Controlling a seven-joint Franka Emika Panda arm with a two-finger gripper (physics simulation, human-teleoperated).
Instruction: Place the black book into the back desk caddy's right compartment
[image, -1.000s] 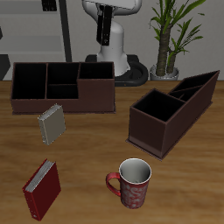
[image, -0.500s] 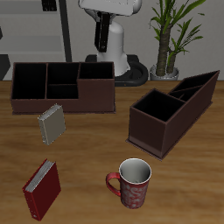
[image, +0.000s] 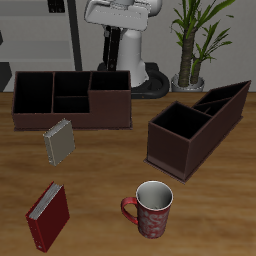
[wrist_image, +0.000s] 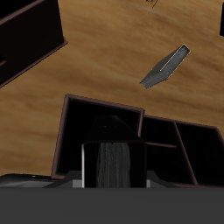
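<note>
My gripper (image: 112, 45) hangs at the table's back, shut on the black book (wrist_image: 111, 164). The book hangs upright, its pale page edge facing the wrist camera between black covers. It is above the back desk caddy (image: 70, 112), a long low dark-brown box. Directly under the book is the caddy's large end cell, the right compartment (wrist_image: 92, 131), which also shows in the exterior view (image: 110, 84). The book is above the walls, not inside. The small split middle cells (wrist_image: 179, 144) lie beside that cell.
A gray book (image: 58, 143) stands just in front of the caddy and also shows in the wrist view (wrist_image: 166, 68). A red book (image: 47, 215) and a mug (image: 152, 208) are near the front edge. A slanted dark-brown caddy (image: 195, 130) and a potted plant (image: 190, 45) stand beside.
The gripper has come down and a little to the left with the book in it. Nothing on the table has moved.
</note>
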